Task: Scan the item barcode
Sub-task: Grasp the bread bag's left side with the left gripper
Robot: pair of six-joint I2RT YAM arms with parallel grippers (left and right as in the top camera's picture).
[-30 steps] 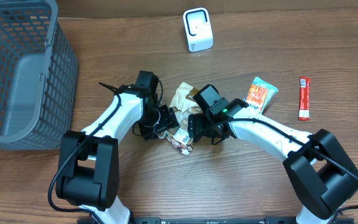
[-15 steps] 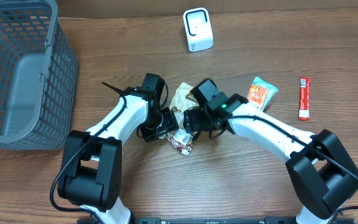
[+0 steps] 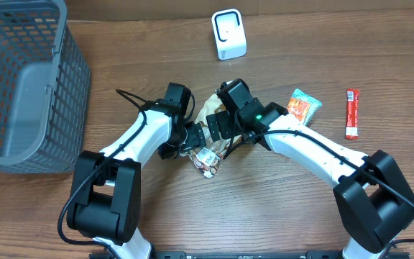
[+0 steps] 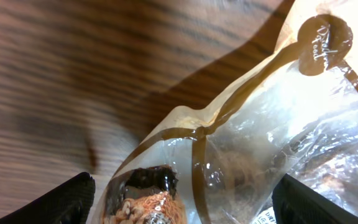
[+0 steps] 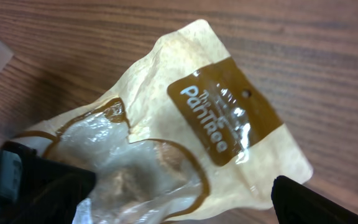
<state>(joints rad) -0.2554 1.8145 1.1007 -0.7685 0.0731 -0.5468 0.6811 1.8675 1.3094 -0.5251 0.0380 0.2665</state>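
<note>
Jaws of left tool [image 4: 191, 200] and right tool [image 5: 176, 196] stood open over the tan-and-clear plastic pouch [image 3: 207, 109] on the wooden surface [image 3: 264, 216], likely to grip it for scanning.

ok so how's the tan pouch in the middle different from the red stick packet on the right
The tan pouch is wide and crumpled, with a clear window and a brown label; the red stick packet is narrow, flat and red all over. The tan pouch lies mid-table; the red stick packet lies alone at the far right. Both are packets on the wooden table.
</note>
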